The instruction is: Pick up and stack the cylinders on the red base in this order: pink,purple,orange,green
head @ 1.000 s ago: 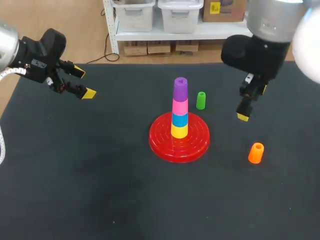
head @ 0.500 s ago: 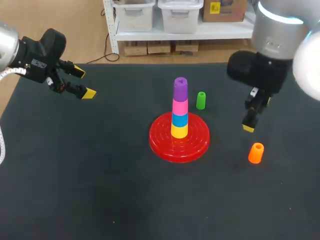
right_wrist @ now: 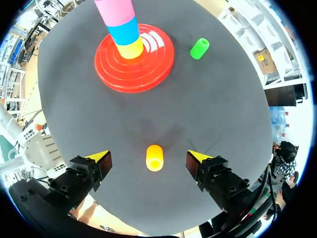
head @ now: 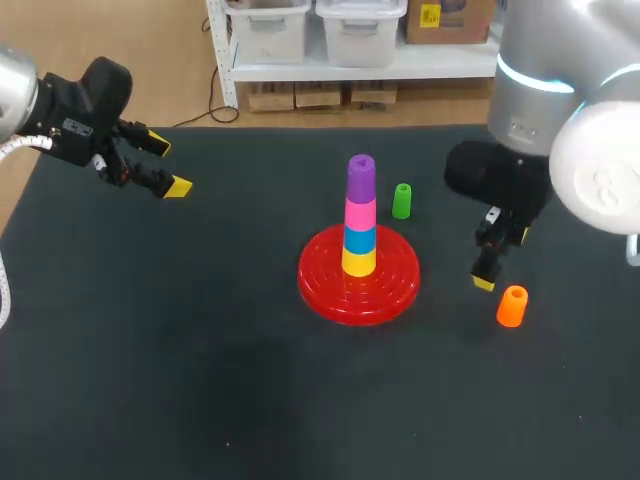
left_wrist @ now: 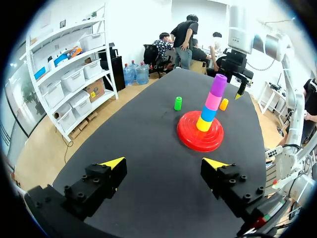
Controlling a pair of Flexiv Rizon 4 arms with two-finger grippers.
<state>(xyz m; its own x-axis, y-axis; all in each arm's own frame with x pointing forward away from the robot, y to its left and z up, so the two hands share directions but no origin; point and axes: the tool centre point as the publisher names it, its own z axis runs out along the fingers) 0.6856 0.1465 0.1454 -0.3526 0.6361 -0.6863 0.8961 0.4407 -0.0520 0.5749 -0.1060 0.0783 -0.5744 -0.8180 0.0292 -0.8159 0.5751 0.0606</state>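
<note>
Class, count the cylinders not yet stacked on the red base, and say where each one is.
2. The green cylinder is just behind the red base; the orange cylinder sits right of it, near the right end effector.

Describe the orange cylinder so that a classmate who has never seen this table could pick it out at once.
Start at the red base in the middle of the black table, with its tower of stacked cylinders. On the right arm's side, an orange cylinder sits alone, ahead of the open right gripper. The only other loose one, the green cylinder, sits beyond the base.
</note>
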